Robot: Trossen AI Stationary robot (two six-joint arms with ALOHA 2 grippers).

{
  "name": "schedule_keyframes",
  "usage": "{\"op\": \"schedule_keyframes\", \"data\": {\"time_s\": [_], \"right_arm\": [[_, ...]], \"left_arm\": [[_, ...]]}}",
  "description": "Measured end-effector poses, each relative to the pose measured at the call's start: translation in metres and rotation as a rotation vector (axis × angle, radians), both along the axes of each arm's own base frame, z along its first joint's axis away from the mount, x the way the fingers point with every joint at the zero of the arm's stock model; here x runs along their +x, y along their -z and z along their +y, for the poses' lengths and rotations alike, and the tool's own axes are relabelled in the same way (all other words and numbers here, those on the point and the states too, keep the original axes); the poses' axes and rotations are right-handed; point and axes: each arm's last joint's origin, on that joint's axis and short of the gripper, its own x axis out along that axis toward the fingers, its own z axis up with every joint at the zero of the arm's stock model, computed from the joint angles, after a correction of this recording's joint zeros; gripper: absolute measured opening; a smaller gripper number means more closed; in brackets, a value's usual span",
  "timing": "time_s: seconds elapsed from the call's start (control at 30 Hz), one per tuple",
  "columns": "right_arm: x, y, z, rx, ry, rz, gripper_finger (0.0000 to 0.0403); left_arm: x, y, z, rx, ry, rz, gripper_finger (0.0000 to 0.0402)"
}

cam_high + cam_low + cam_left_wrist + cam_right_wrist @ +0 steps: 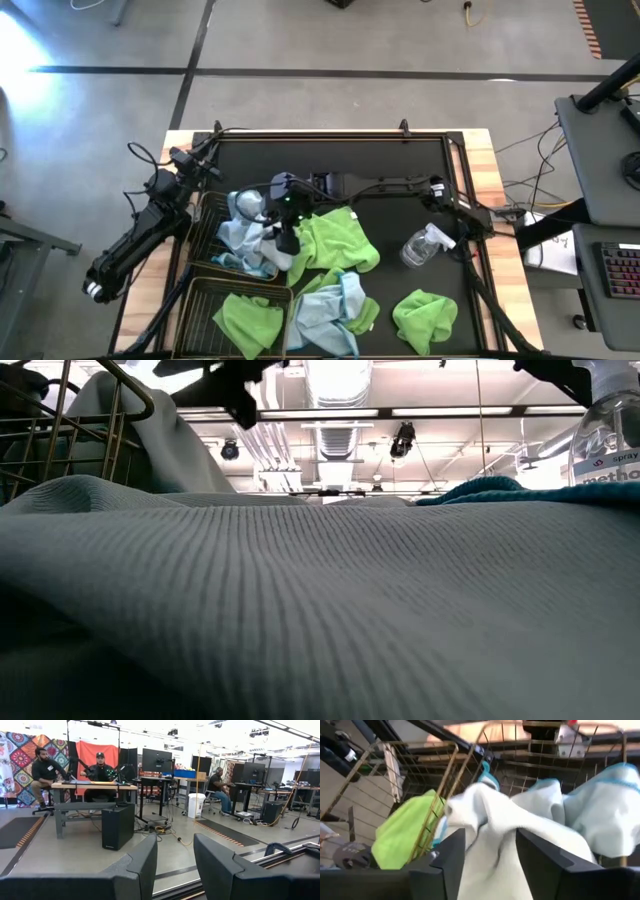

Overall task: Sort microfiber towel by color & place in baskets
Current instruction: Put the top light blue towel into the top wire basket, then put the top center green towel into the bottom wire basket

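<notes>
My right gripper (285, 238) reaches across the table and points down at the far wire basket's (205, 215) right rim; it is open over a pale blue-white towel (490, 845). More pale towels (240, 235) lie in that basket. The near basket (205, 300) holds a lime green towel (250, 320), which also shows through the mesh in the right wrist view as a green towel (402, 835). Loose on the table lie green towels (335, 240) (425, 315) and a pale one (335, 305). My left gripper (175, 865) is open and waits off the table's left edge. My right gripper holds its two fingers apart over a bunched fold of the pale towel (492, 862), coming from above and slanting toward the table's left. Beyond the fingers the cloth spreads slack over the pale towels in the far basket (600, 815).
A clear spray bottle (425, 245) lies on the table right of the towels and stands out in the low view (605, 420). A towel (320, 590) fills most of the low view. The baskets' raised wire rims (445, 795) stand close to my right gripper. People sit at desks beyond the table.
</notes>
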Motion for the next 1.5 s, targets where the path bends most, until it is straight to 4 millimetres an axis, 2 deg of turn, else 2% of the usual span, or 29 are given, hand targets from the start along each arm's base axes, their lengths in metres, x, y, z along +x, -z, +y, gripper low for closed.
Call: {"op": "schedule_keyframes", "data": {"time_s": [0.17, 0.33, 0.47, 0.73, 0.87, 1.13, 1.5], "right_arm": [[-0.002, -0.011, 0.001, -0.002, -0.005, -0.050, 0.0189], [0.001, -0.017, 0.003, -0.007, -0.011, -0.119, 0.0191], [-0.007, -0.013, 0.002, 0.004, 0.001, -0.009, 0.0192], [-0.041, 0.008, -0.004, -0.029, 0.072, 0.435, 0.0192], [-0.053, 0.015, 0.000, -0.013, 0.096, 0.587, 0.0192], [-0.060, 0.035, 0.012, -0.042, 0.148, 0.723, 0.0192], [-0.071, 0.096, 0.012, -0.079, 0.137, 0.926, 0.0192]], "left_arm": [[0.000, 0.000, 0.000, 0.000, 0.000, 0.000, 0.0113], [0.000, 0.000, 0.000, 0.000, 0.000, 0.000, 0.0113], [0.000, 0.000, 0.000, 0.000, 0.000, 0.000, 0.0113], [0.000, 0.000, 0.000, 0.000, 0.000, 0.000, 0.0113], [0.000, 0.000, 0.000, 0.000, 0.001, 0.000, 0.0113], [0.000, 0.000, 0.000, 0.000, 0.000, 0.000, 0.0113], [0.000, 0.000, 0.000, 0.000, 0.000, 0.000, 0.0113]]}}
